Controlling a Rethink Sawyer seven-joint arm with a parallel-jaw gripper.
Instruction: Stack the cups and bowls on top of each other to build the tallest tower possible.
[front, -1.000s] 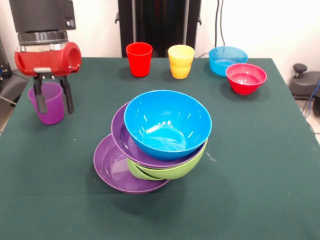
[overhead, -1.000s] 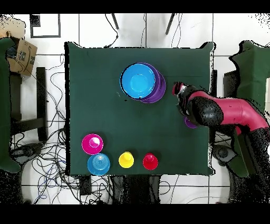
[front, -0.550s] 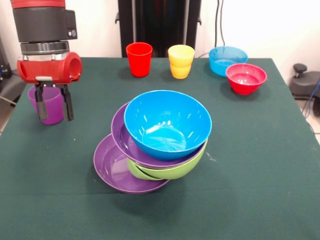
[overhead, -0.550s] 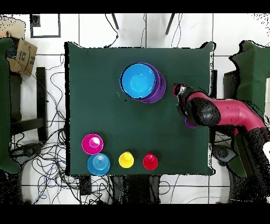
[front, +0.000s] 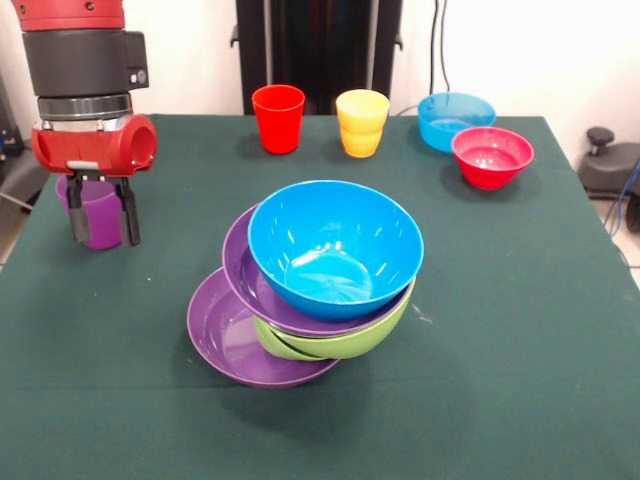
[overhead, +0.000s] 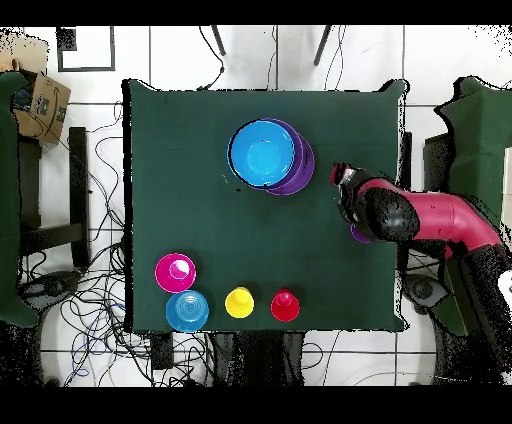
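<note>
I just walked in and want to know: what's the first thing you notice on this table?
The wobbly-looking tower in the middle of the table: a big blue bowl sitting on purple and lime green bowls, all leaning sideways. Next, at the left edge in the front view, the red and black gripper with its fingers open by the purple cup.

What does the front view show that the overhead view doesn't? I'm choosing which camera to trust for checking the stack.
Front only: the lime green bowl and the lower purple bowl under the blue bowl, and the gripper fingers either side of the purple cup. Overhead only: all four table edges and the cabled floor around it. Both: the blue bowl, red cup, yellow cup, the small red bowl and the small blue bowl.
</note>
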